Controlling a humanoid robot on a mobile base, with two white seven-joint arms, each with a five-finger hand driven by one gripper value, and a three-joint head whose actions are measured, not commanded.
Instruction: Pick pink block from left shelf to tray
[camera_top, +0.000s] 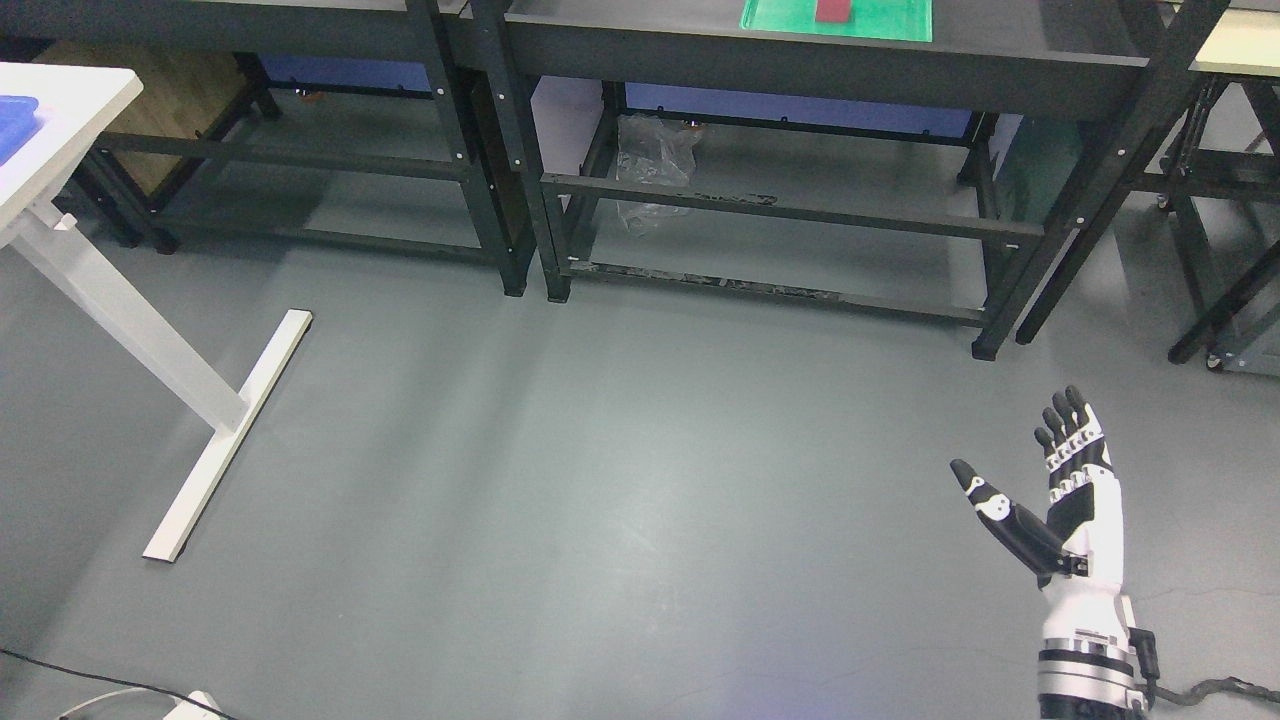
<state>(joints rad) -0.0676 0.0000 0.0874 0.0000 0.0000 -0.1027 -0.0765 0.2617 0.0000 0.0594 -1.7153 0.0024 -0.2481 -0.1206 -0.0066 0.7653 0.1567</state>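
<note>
A pink-red block (832, 10) lies in a green tray (880, 24) on top of a dark metal shelf (800, 60) at the upper edge of the head view. A blue tray (14, 122) sits on the white table (70, 100) at the far left, only its corner showing. My right hand (1020, 450) is raised at the lower right, well below the shelf and apart from the block. Its fingers (1070, 440) are straight and its thumb is spread; it holds nothing. My left arm is out of view.
A second dark shelf (300, 20) stands to the left of the first. The white table's leg and foot (225, 440) cross the grey floor at the left. A crumpled clear plastic bag (650, 165) lies under the shelf. Cables lie at the bottom corners.
</note>
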